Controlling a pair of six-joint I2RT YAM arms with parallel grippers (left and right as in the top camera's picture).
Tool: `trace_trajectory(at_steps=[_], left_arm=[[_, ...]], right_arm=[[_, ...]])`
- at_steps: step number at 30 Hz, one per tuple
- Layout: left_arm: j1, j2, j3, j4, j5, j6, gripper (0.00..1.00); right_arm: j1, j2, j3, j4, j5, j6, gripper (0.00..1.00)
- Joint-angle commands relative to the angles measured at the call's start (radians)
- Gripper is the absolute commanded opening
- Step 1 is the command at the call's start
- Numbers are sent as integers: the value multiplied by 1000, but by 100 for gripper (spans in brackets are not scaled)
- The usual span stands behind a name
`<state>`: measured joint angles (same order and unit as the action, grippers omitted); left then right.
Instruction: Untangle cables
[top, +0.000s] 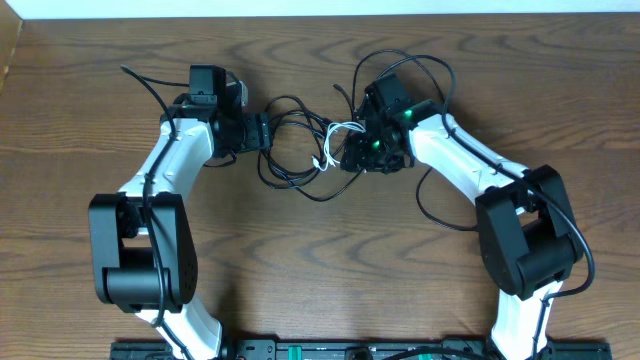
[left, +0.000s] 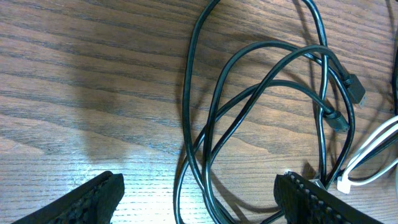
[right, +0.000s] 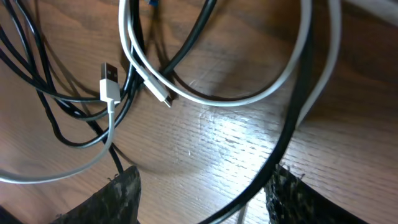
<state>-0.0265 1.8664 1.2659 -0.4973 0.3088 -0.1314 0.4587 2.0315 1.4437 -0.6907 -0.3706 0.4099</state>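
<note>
The cables (top: 300, 150) lie in one loose knot toward the far edge of the table (top: 320, 280), about midway between its left and right edges, with a gripper on either side. My left gripper (left: 202, 202) is spread wide. Its fingers (left: 93, 199) straddle the near loops of the black cords (left: 211, 118) but pinch nothing. My right gripper (right: 205, 196) is spread too, low over the white cord (right: 205, 99). A black strand passes close by one finger, and as far as I can tell it is free. I judge these cords to be light and limp, with slick sheaths, so they should drag rather than lift cleanly, and a mid-span pinch may let them slide through the pads. Pulling on a loop would probably only tighten the crossings. The better hold, I think, is just behind a plug, where the stiff body gives a stop: either the two black plugs (left: 353, 87) about midway across the table, or the white USB plug (right: 110, 84), which lies on top and clear. I would feed that end back through its loops.
</note>
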Motion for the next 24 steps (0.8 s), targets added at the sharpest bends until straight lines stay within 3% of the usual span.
trace_trajectory(at_steps=[1,6,7,10,16,18,20,24], left_arm=[[2,9,0,-4,-6,-6,82],[2,9,0,-5,-6,-6,82],[2,9,0,-5,-6,-6,83],[2,9,0,-5,-6,-6,82],[2,9,0,-6,-6,-6,82],[2,9,0,-6,-6,-6,82],[2,9,0,-6,-6,-6,83],[2,9,0,-6,-6,-6,83]], right_arm=[[-36,-23,6,6,-25,4,61],[-81,-52,8,9,-47,4,61],[-86,-52,8,9,-55,4,59],[-80,-49,2,11,-47,5,34],[-23,-49,-31,93,-27,5,31],[-5,-49,-32,105,24,5,22],[4,-49,-32,105,83,20,3],[5,-49,-32,105,107,31,1]])
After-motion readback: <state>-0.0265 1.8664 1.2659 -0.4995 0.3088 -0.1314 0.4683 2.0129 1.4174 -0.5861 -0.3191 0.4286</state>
